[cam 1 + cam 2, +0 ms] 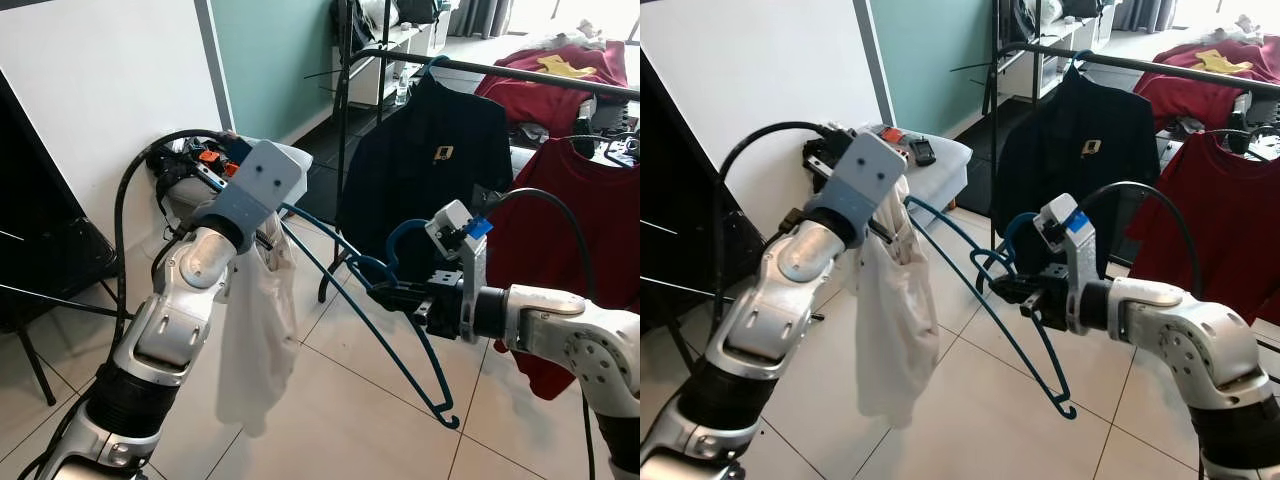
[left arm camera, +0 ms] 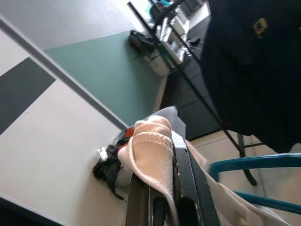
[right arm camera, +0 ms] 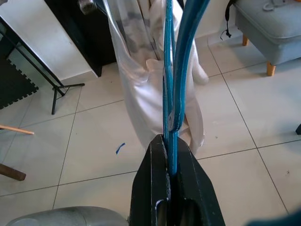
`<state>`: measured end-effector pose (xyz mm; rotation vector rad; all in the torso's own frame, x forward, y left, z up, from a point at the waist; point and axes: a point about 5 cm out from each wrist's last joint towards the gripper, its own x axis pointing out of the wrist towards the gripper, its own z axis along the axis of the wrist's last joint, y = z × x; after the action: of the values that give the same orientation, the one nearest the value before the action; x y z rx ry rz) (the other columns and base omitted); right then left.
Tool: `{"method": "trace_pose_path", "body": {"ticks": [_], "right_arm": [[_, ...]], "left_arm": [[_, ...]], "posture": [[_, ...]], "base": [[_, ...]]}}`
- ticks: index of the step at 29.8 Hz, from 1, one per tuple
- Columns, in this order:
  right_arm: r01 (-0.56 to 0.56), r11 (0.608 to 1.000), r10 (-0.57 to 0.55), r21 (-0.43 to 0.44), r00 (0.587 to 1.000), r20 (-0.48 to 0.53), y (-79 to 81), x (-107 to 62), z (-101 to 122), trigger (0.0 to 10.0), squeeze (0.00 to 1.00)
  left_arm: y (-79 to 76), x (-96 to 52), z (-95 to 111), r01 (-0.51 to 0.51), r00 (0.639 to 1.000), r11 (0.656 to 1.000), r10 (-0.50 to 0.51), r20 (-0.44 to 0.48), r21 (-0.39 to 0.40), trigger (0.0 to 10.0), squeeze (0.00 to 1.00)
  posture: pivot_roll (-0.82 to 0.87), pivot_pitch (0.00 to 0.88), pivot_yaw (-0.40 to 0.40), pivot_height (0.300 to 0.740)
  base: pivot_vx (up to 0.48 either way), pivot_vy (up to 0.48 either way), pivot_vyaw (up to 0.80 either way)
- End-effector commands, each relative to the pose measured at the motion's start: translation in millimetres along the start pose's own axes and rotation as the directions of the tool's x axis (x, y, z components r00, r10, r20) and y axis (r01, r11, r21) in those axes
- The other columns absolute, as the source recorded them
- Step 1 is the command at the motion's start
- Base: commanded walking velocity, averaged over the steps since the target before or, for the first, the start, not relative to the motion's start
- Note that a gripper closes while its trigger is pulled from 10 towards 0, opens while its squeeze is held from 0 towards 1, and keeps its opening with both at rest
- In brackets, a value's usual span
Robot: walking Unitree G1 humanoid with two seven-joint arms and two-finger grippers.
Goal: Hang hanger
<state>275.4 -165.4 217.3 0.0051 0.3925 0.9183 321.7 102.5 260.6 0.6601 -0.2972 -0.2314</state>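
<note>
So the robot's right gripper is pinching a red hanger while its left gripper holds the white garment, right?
Not quite: the hanger is blue, as the right wrist view shows. The right gripper does pinch it, and the left gripper holds the white garment.

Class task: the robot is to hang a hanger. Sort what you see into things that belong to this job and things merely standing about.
Belonging to the job:
blue hanger, pinched in the right gripper
white garment, clamped in the left gripper
clothes rail

Standing about:
black shirt
red shirt
grey footstool
</note>
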Motion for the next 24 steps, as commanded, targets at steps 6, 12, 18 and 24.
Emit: {"method": "trace_pose_path", "body": {"ticks": [6,12,18,24], "right_arm": [[0.136,0.991,-0.136,-0.008,0.991,-0.010,-19.3,-8.4,3,10.0,0.00],[0.414,0.908,-0.411,-0.062,0.910,0.054,-57.2,-30.7,19,10.0,0.00],[0.335,0.942,-0.328,0.020,0.906,0.266,-50.2,-39.3,48,10.0,0.00],[0.123,0.992,-0.122,0.009,0.968,0.219,-29.5,-40.7,41,10.0,0.00]], "left_arm": [[-2.1,-5.1,-6,0.066,0.998,0.991,-0.068,0.015,0.118,10.0,0.00],[5.5,-8.6,-16,0.093,0.996,0.972,-0.093,-0.010,0.216,10.0,0.00],[8.2,-9.0,-21,0.112,0.994,0.957,-0.110,-0.022,0.268,10.0,0.00],[7.3,-6.3,-21,0.120,0.993,0.947,-0.121,-0.016,0.298,10.0,0.00]], "posture": [[-0.09,0.071,0.071,0.740],[-0.09,0.071,0.071,0.740],[-0.09,0.069,0.071,0.740],[-0.10,0.065,0.074,0.740]], "base": [[0.000,0.000,0.00],[0.000,0.000,0.00],[0.000,0.000,0.00],[0.000,0.000,0.00]]}}
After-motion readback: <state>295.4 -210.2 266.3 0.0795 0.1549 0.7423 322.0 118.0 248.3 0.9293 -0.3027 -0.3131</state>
